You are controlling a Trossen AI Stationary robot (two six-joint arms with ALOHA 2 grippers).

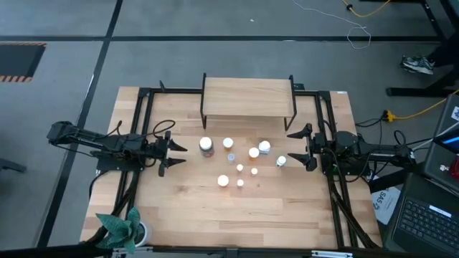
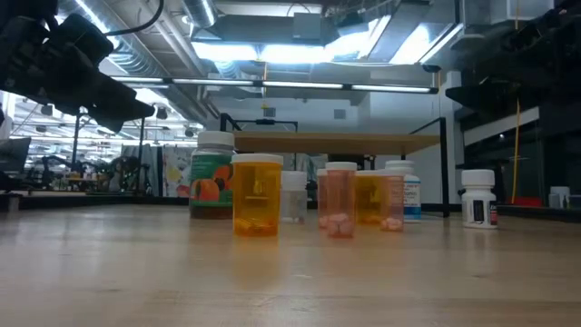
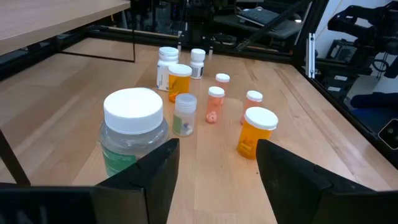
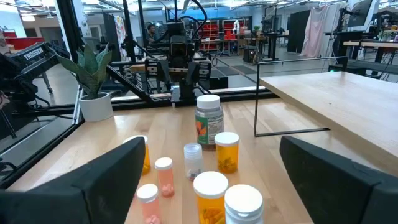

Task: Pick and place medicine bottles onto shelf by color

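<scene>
Several medicine bottles with white caps stand upright on their bases in the middle of the wooden table [image 1: 179, 208]. The biggest is a green-labelled bottle [image 1: 206, 146] at the group's left, which also shows in the low view [image 2: 213, 177] and in the left wrist view [image 3: 134, 134]. Orange bottles [image 2: 257, 195] and a white bottle [image 2: 478, 200] stand among the rest. The light-wood shelf [image 1: 247, 97] on black legs stands at the table's far side with nothing on it. My left gripper [image 1: 176, 154] is open, just left of the big bottle. My right gripper [image 1: 297, 147] is open, right of the group.
Black metal frames [image 1: 140, 129] run along both sides of the table. A potted plant [image 1: 122, 228] stands at the near left corner. A laptop [image 1: 430, 222] and cables lie off the table's right side. Bare wood lies between the bottles and the near edge.
</scene>
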